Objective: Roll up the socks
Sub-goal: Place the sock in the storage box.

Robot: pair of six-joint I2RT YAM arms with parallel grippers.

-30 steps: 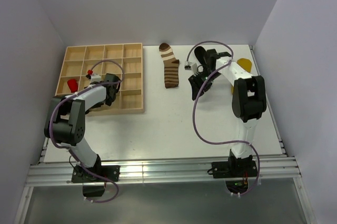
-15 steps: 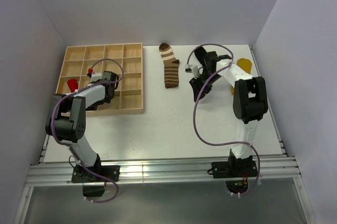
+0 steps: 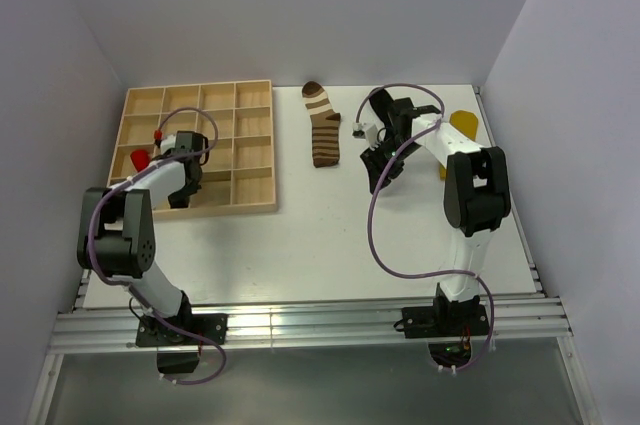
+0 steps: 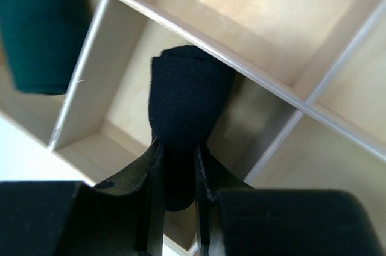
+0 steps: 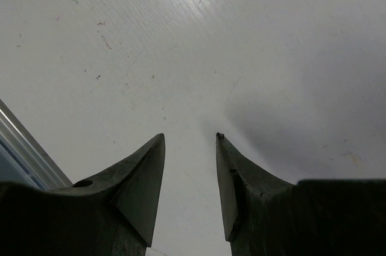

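Over the bench [image 3: 320, 235], the left arm has swung further left across the wooden tray [image 3: 250, 207], so a delivery looks underway. The left fingers [image 4: 178, 150] pinch the rolled black sock [image 4: 184, 87], its free end poking over the compartment just beyond them. The right fingers [image 5: 190, 140] hang spread above bare bench, and the brown-and-cream striped sock [image 3: 322, 130] lies flat off to their left, unrolled.

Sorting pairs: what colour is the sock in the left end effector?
The sock is plain black, clearest in the left wrist view.
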